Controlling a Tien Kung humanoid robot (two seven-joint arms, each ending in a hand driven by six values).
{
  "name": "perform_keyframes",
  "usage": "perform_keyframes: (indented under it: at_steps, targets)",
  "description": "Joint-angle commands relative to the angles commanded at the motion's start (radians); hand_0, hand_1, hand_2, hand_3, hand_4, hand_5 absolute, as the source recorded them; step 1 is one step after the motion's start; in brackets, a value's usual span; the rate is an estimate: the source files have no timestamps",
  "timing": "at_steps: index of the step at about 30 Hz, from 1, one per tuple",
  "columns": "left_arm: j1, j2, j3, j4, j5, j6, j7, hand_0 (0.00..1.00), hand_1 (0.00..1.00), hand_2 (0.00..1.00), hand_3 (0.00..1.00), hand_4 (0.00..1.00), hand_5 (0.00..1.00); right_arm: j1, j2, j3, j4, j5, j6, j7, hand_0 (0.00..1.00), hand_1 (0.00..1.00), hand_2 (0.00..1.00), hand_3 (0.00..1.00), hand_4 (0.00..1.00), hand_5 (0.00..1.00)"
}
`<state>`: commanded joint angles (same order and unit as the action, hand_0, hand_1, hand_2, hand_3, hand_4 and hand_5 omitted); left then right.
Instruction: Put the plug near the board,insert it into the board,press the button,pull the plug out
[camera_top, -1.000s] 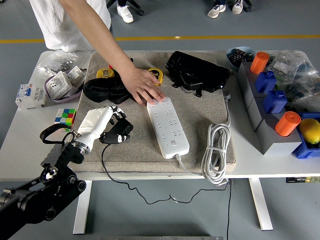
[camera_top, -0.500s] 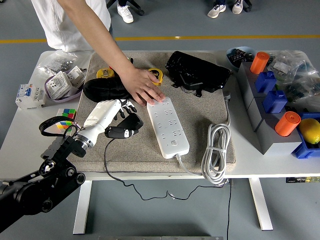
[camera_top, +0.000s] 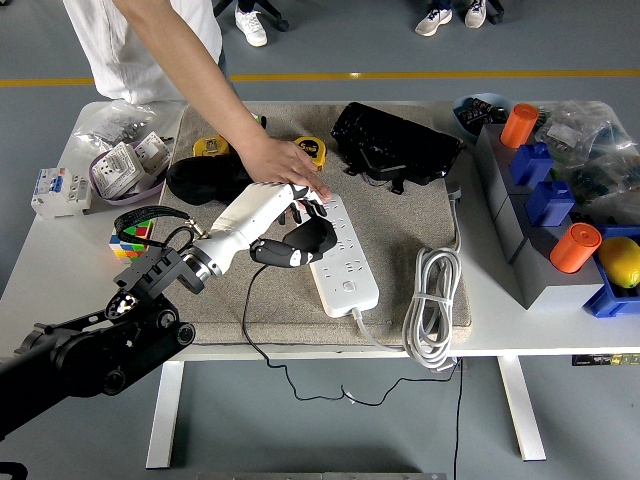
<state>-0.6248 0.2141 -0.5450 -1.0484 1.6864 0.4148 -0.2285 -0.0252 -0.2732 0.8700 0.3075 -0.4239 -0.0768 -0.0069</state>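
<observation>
Black plug in my left hand, at the white strip's left edge.

My white-shelled left hand (camera_top: 268, 212) has its fingers curled round the chunky black plastic plug (camera_top: 296, 244), its thin black cable (camera_top: 247, 318) trailing off the grey mat (camera_top: 400, 215). The plug looks light, rigid and smooth, so I judge a grip on its broad body best, never the limp cord. A person's hand (camera_top: 283, 167) rests on the far end of the long white power strip (camera_top: 337, 252).

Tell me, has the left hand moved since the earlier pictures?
Yes. The left hand, holding the black plug, moved right, reaching the white power strip.
</observation>
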Motion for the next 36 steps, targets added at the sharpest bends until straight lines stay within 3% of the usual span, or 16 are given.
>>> perform_keyframes:
  at_steps: [14,24,36]
  targets:
    - [-0.065,-0.041,0.064,0.146,-0.064,-0.011,-0.058,0.265,0.431,0.485,0.532,0.891,0.002,0.004,-0.003,-0.012,0.000,0.003,0.001,0.000,0.660,0.683,0.678,0.578,0.998,0.570]
    - [-0.068,-0.056,0.084,0.204,-0.072,-0.005,-0.072,0.268,0.445,0.483,0.533,0.873,0.002,0.004,-0.005,-0.014,0.001,0.004,0.001,0.001,0.661,0.682,0.678,0.579,0.998,0.569]
    - [-0.072,-0.057,0.086,0.232,-0.073,0.003,-0.076,0.273,0.443,0.484,0.533,0.870,0.002,0.002,-0.004,-0.009,0.004,-0.001,0.002,0.000,0.660,0.683,0.678,0.579,0.998,0.570]
